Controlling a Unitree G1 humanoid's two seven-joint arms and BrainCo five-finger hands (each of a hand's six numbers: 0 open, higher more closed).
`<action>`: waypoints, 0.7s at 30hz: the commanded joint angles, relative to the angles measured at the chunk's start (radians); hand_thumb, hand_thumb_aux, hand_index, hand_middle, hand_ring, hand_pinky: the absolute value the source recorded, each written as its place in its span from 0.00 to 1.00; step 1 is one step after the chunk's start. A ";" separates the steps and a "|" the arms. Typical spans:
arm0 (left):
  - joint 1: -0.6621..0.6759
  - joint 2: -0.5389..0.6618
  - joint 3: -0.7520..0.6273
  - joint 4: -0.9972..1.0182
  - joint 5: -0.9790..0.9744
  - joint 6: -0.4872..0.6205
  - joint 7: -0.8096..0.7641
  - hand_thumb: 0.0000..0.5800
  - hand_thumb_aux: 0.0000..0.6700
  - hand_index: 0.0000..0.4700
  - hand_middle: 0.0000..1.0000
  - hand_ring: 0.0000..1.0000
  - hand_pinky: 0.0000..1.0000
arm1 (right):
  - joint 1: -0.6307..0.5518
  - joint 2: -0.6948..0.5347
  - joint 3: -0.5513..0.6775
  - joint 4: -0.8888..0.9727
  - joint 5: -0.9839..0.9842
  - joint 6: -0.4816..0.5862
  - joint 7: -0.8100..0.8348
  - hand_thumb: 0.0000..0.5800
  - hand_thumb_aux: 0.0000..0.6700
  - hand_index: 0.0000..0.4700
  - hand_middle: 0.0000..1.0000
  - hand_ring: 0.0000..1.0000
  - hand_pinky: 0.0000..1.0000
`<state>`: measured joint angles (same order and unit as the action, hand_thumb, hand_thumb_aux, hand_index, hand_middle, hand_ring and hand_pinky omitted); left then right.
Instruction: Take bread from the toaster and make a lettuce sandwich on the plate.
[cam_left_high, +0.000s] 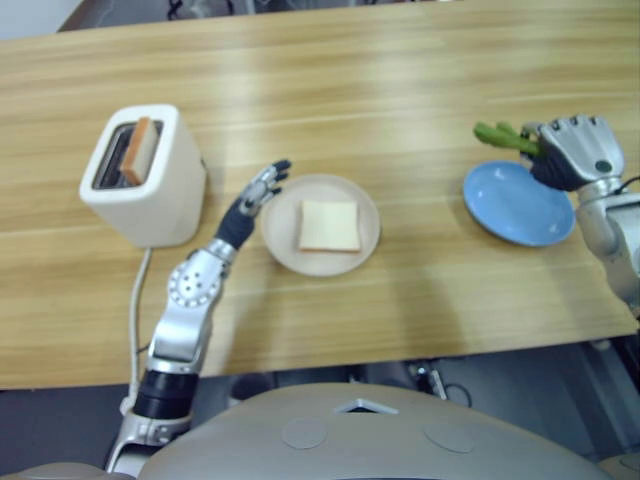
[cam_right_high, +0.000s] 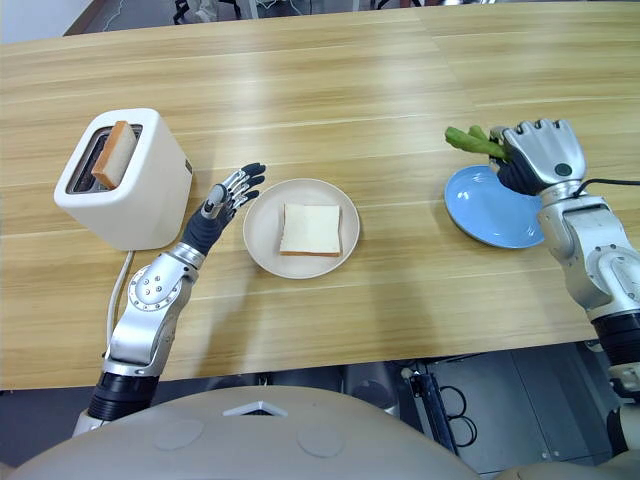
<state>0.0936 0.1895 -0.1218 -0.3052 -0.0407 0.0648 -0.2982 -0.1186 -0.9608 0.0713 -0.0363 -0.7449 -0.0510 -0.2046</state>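
— Cream-coloured plate in the middle of the table already carries one slice of bread, lying flat. Is the first step done, then?

— I think yes. The bottom slice is in its place. A second slice stands in one slot of the white toaster, at the left, so this one is not yet taken.

— And the lettuce?

— The right hand has its fingers closed around it. It holds the green leaves above the far edge of the blue plate, well apart from the plate with the bread.

— What about the left hand?

— It holds nothing and its fingers are stretched out. It is between the toaster and the cream-coloured plate, just beside the rim of the plate.

— So how much is left?

— In my judgement, about one third is done. The lettuce must go across to the left and down on the slice. Then the second slice must come out of the toaster and cover it. The left hand is near the toaster, so it seems well placed for this last part.
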 joint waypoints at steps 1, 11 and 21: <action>-0.001 0.007 0.007 0.025 0.008 0.001 0.006 0.00 0.00 0.00 0.00 0.00 0.00 | -0.051 0.138 0.096 -0.079 -0.029 0.012 0.080 1.00 1.00 0.98 1.00 1.00 1.00; -0.020 0.013 0.007 0.042 0.003 0.001 -0.004 0.00 0.00 0.00 0.00 0.00 0.00 | -0.207 0.548 0.393 0.226 -0.127 -0.040 0.092 1.00 1.00 0.98 1.00 1.00 1.00; -0.020 0.012 0.000 0.056 0.006 -0.003 -0.004 0.00 0.00 0.00 0.00 0.00 0.00 | -0.223 0.617 0.495 0.406 -0.153 -0.090 0.085 1.00 1.00 0.98 1.00 1.00 1.00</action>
<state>0.0693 0.1934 -0.1231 -0.2671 -0.0424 0.0608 -0.3011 -0.3531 -0.3256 0.5568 0.3636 -0.8838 -0.1401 -0.1280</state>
